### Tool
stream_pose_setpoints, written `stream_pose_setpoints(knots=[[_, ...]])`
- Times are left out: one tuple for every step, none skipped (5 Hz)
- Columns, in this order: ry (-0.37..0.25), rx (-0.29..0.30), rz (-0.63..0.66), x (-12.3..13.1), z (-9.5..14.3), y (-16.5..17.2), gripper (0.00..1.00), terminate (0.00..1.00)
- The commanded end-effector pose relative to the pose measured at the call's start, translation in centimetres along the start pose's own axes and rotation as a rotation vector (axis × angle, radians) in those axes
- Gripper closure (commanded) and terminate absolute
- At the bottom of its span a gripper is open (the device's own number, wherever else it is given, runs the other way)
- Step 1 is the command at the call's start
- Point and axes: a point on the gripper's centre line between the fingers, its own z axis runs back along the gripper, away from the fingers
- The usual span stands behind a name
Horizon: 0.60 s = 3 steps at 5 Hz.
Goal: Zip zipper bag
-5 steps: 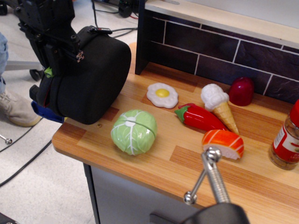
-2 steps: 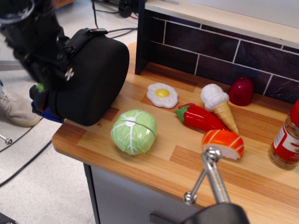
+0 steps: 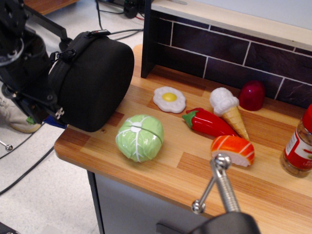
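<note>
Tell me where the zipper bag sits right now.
The bag stands at the counter's far left end, overhanging its edge, just up-left of the cabbage, with the robot arm against its left side.

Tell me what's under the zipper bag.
The zipper bag stands on the wooden counter at its left edge, partly overhanging it. A bit of blue shows beneath the bag's lower left. Anything else under the bag is hidden.
</note>
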Motion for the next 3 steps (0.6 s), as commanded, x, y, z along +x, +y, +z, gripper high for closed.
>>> stream_pose_setpoints(knots=[[0.050,0.053,-0.009,-1.6,-4.0,-1.3,1.00,0.00],[0.061,0.021,-0.006,-1.8,-5.0,-1.5,1.00,0.00],[0.053,-0.094,-0.005,-1.5,-3.5,-1.2,1.00,1.00]])
